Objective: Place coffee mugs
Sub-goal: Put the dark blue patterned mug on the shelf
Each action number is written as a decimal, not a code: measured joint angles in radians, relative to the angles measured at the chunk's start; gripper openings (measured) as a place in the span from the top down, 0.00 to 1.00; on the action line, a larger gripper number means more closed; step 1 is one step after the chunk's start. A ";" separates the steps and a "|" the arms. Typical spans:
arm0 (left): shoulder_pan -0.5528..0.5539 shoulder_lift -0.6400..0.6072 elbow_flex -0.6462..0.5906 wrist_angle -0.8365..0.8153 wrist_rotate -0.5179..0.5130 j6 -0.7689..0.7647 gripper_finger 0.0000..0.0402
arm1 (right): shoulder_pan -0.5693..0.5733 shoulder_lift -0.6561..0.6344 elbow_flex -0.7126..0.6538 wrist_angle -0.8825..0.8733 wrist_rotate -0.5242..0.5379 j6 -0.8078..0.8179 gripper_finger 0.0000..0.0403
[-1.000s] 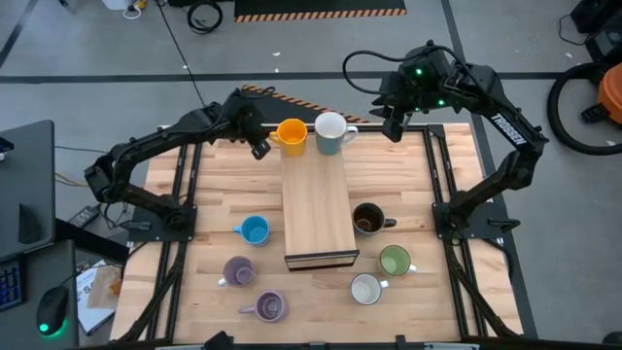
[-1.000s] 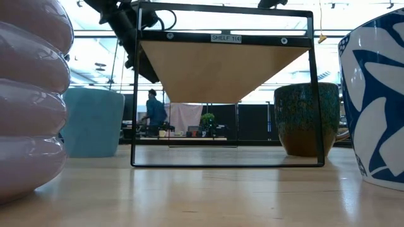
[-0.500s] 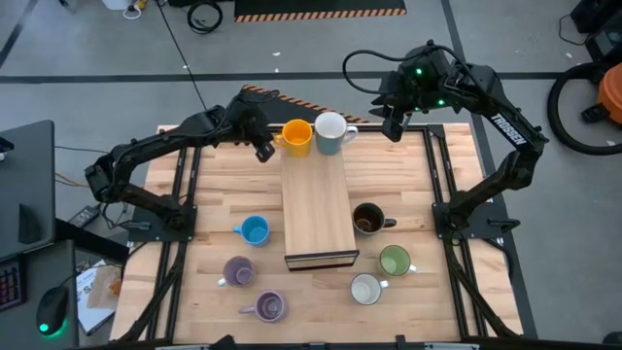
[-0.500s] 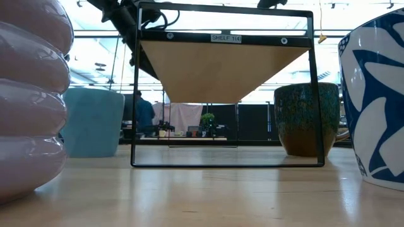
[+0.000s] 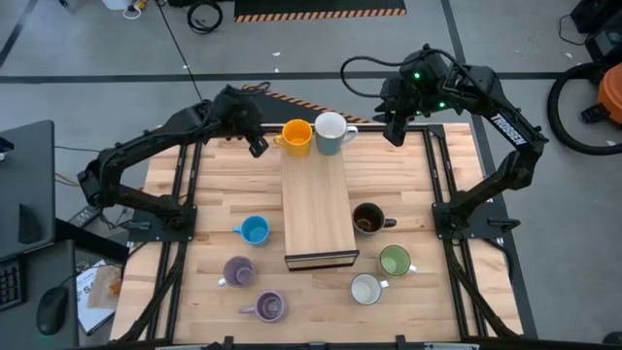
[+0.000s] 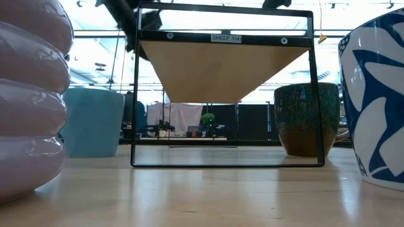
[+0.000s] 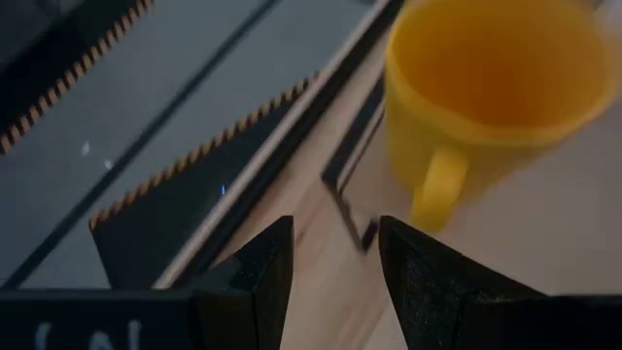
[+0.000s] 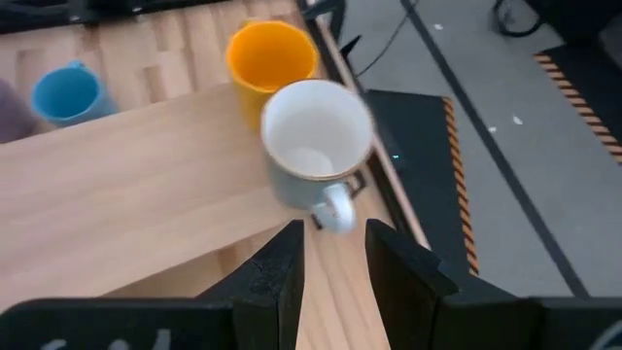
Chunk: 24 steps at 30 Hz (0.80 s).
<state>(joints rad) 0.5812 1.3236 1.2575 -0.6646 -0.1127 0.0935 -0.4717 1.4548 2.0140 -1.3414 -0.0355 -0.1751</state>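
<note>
1. Up on the black shelf frame's top bar (image 6: 224, 38), reads "SHELF 1(4)" on a small white label (image 6: 226, 38); "TROSSEN" printed along the right arm (image 5: 504, 129).
2. Parked side by side at the far end of the long pale wooden board (image 5: 316, 206): orange ceramic mug (image 5: 293, 135), handle facing left, and grey-white ceramic mug (image 5: 331, 133), handle facing right.
3. Left gripper (image 7: 331, 255) just beside the orange handle, fingers apart, holding nothing.
4. Right gripper (image 8: 333, 257) near the grey-white handle, fingers parted, empty too.

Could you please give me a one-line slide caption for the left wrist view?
Open left tool empty, just short of the orange mug.
</note>
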 joint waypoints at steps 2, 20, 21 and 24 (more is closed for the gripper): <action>-0.006 -0.012 0.033 -0.016 0.000 0.001 0.60 | 0.019 0.000 0.000 -0.008 -0.003 0.000 0.71; -0.355 -0.017 0.213 -0.155 0.240 -0.346 0.60 | 0.267 0.000 -0.001 -0.075 -0.011 0.067 0.71; -0.378 -0.017 0.212 -0.158 0.240 -0.352 0.60 | 0.282 0.000 0.000 -0.075 -0.011 0.080 0.71; -0.439 -0.015 0.207 -0.201 0.203 -0.340 0.60 | 0.329 0.000 -0.001 -0.075 0.009 0.132 0.71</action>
<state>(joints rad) 0.1423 1.3090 1.4642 -0.8661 0.0898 -0.2468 -0.1430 1.4548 2.0132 -1.4168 -0.0262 -0.0435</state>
